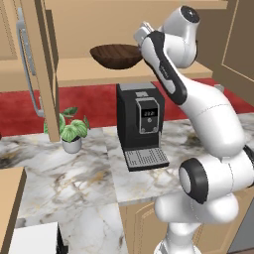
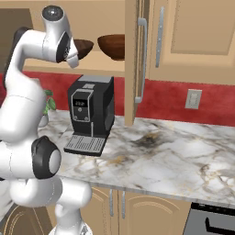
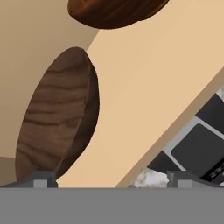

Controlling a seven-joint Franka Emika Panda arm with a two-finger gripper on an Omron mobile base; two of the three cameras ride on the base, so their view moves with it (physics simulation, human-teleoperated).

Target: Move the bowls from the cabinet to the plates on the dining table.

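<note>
Gripper [image 3: 109, 181] is hanging with jaws wide apart and nothing between them, right at the dark bowl [image 3: 57, 120] on the cabinet shelf [image 1: 124, 72]. The reddish bowl [image 2: 112, 46] is sitting farther along the shelf. Both are looking rigid, light and matte, so pinching across the thin rim is probably the best hold.

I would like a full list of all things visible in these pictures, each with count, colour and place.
bowls: two, dark brown and reddish brown, on the open cabinet shelf
cabinet: one, light tan, doors open, silver bar handles
coffee machine: one, black, on the counter under the shelf
potted plant: one, green in a white pot, left of the machine
counter: one, white-grey marble
wall outlet: one, pale, on the red wall
tool: one, open, beside the dark brown bowl
</note>
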